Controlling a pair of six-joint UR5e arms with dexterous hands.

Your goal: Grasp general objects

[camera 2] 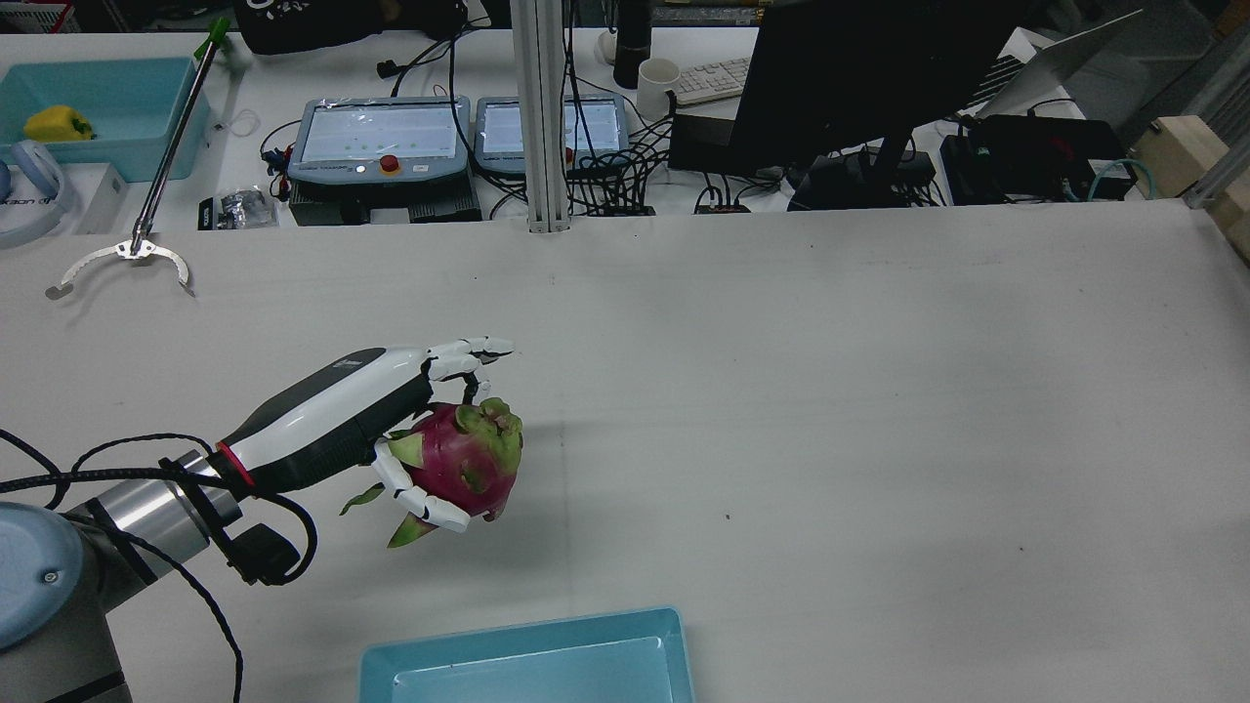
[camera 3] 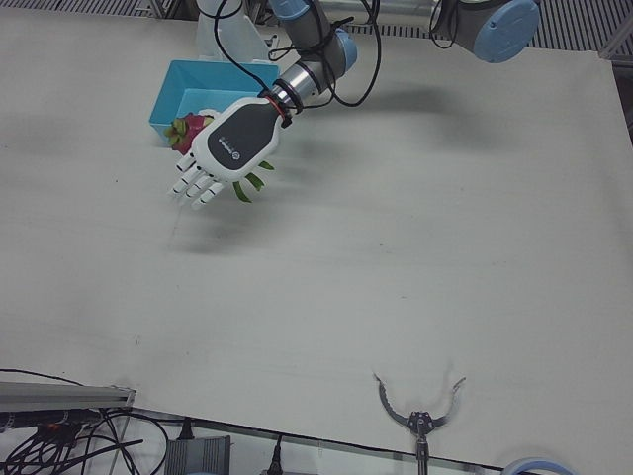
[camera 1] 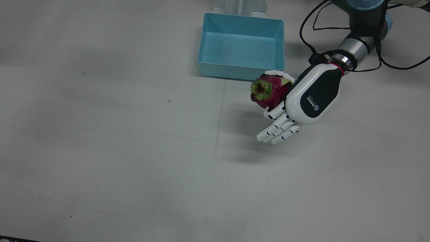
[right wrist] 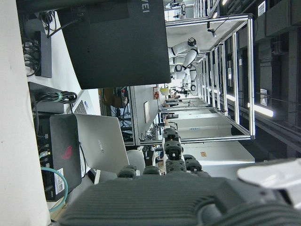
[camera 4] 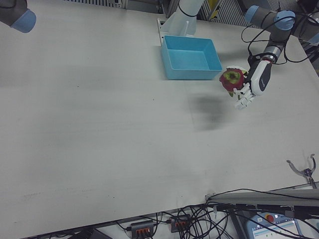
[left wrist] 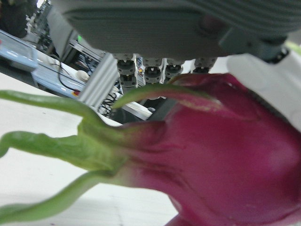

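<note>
A magenta dragon fruit (camera 1: 268,92) with green scales is in my left hand (camera 1: 310,95). The hand is shut on it, with the thumb on one side and a finger curled over the other, while the other fingers (camera 1: 278,129) stretch out. The fruit hangs above the table, in front of the blue bin (camera 1: 242,72), and casts a shadow below. The rear view shows the fruit (camera 2: 464,459) in the hand (camera 2: 332,410). It fills the left hand view (left wrist: 225,160). Of my right hand only the finger bases (right wrist: 164,169) show, in its own view.
The empty light blue bin (camera 2: 527,635) stands near the robot's side of the table. A metal grabber tool (camera 2: 122,249) lies at the table's far left edge. Teach pendants (camera 2: 381,137), a monitor (camera 2: 859,68) and cables sit beyond the far edge.
</note>
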